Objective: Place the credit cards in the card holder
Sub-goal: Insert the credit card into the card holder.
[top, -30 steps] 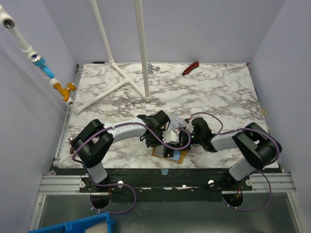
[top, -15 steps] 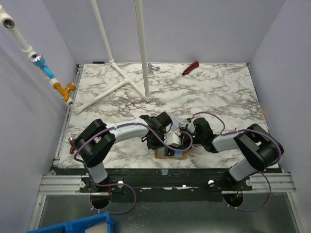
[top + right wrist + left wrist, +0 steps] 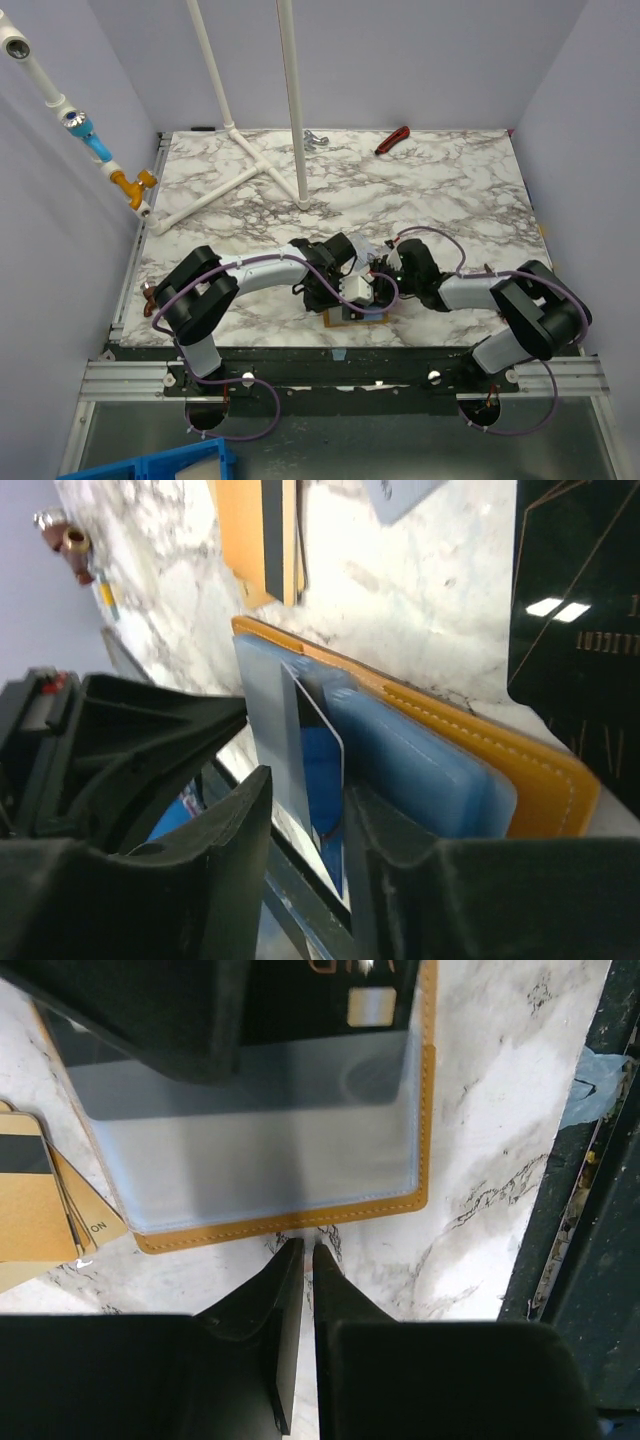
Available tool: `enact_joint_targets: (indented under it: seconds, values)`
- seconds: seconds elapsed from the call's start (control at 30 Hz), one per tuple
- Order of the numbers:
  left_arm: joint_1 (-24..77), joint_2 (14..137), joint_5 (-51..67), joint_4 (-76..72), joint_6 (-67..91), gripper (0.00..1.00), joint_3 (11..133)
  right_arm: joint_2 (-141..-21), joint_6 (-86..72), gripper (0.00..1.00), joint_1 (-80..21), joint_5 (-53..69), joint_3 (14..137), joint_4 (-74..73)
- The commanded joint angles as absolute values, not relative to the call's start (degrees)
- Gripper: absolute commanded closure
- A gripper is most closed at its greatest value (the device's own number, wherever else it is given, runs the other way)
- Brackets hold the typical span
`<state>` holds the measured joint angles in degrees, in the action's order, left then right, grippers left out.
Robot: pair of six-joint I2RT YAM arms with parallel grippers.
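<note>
The card holder (image 3: 357,318) is tan leather with clear sleeves (image 3: 260,1130) and lies open near the table's front edge. A blue-faced card (image 3: 322,770) stands on edge, partly inside a sleeve. My right gripper (image 3: 308,785) is open, its jaws standing apart on either side of that card. My left gripper (image 3: 308,1248) is shut on nothing, its tips on the marble at the holder's stitched edge. Gold-tan credit cards (image 3: 35,1200) with a dark stripe lie left of the holder (image 3: 265,530). A pale grey-blue card's corner (image 3: 400,495) shows beyond.
A black card (image 3: 575,600) with a gold chip lies at the holder's far side. The table's dark front rail (image 3: 590,1210) runs close by the holder. A white pipe stand (image 3: 250,170) and a red-handled tool (image 3: 393,139) sit at the back.
My right gripper's jaws have parted from the card. Both grippers and the holder have shifted slightly to the right.
</note>
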<state>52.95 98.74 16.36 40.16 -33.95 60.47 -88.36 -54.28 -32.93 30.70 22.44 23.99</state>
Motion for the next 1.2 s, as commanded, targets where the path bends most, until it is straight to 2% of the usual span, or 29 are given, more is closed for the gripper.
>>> enact_joint_targets:
  seconds: [0.0,0.07,0.27,0.57,0.8,0.97,1.17]
  values:
    - [51.88,100.05,20.50,40.47,-32.19,0.91,59.50,-84.37,-48.87,0.54,-32.54,20.24,24.92,4.75]
    - [50.38,100.10,21.32,40.70,-32.00,0.90,60.63,-83.54,-47.93,0.40,-32.55,20.54,26.40,1.33]
    - [45.80,99.65,23.13,40.42,-30.78,0.91,63.27,-79.87,-46.27,0.30,-32.64,17.23,30.76,-8.32]
    - [36.26,91.67,33.92,36.41,-22.68,0.90,63.34,-77.55,-46.88,0.26,-33.25,14.61,31.05,-11.98]
    - [28.29,90.79,43.05,44.24,-21.27,0.88,68.38,-77.85,-47.40,0.20,-36.47,8.71,34.00,-17.53]
    - [26.63,87.79,43.06,45.07,-23.87,0.88,66.78,-77.51,-46.50,0.18,-38.13,6.15,38.34,-22.75]
    - [26.59,85.64,42.43,44.77,-25.07,0.88,64.96,-76.00,-44.92,0.19,-38.10,12.99,40.34,-21.95]
